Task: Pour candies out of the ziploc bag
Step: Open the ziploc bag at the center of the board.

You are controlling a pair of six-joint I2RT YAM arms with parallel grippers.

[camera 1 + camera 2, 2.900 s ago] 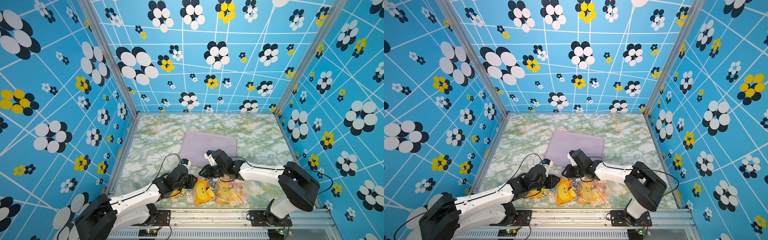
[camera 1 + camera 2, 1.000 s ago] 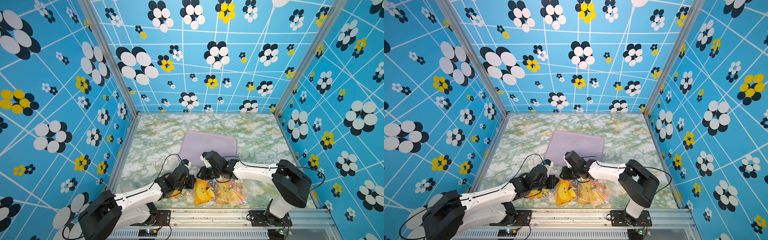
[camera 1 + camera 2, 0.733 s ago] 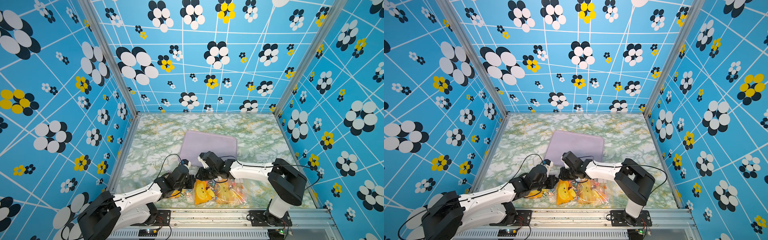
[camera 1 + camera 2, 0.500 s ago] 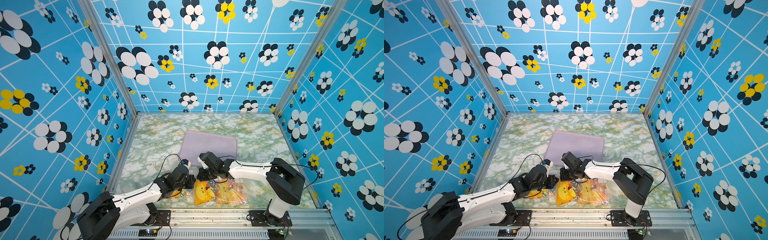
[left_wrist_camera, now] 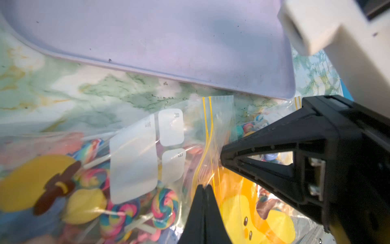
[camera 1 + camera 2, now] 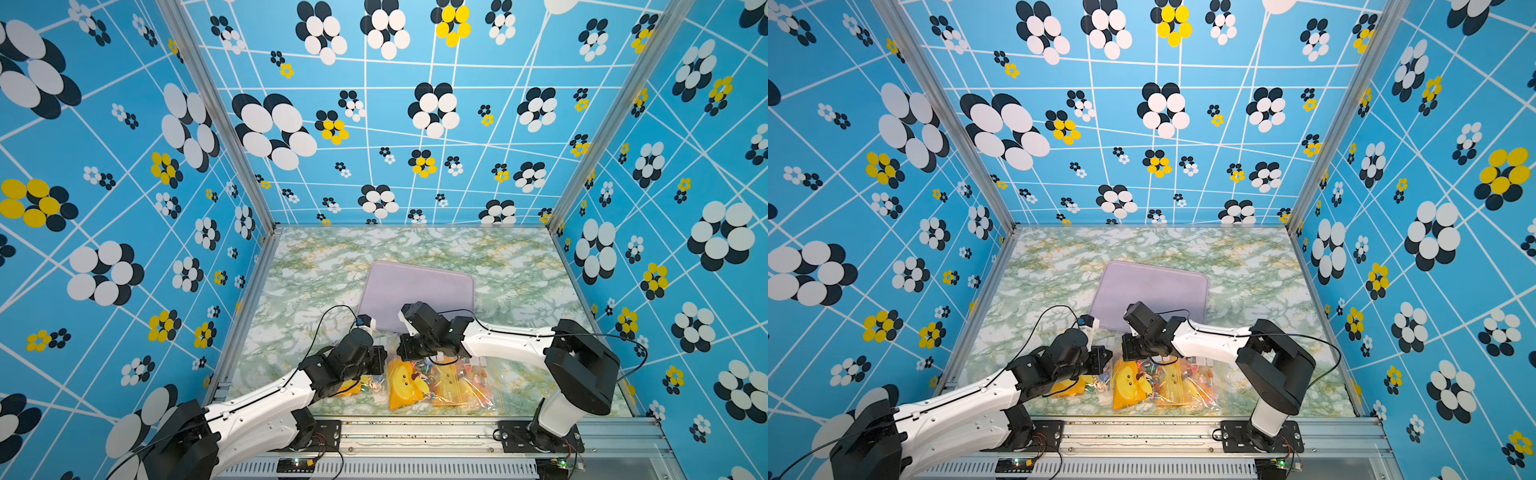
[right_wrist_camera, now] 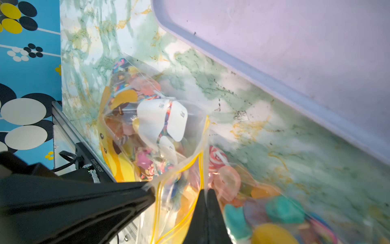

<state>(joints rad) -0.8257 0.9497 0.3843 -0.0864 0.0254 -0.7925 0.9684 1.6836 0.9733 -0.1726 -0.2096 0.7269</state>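
Ziploc bag lies flat on the bench, by the front edge near its middle. Lavender tray just behind it. Candies inside, seen through the clear film: swirl lollipops on pale sticks, small coloured bits. Both claws at the bag's right end, close together. Left claw pressed together, pinching film at the yellow zip line. Right claw likewise pinching the zip edge. Film arches up between them.

Left arm and right arm reach forward, low; left claw and right claw both pinched closed, tips just beside each other.
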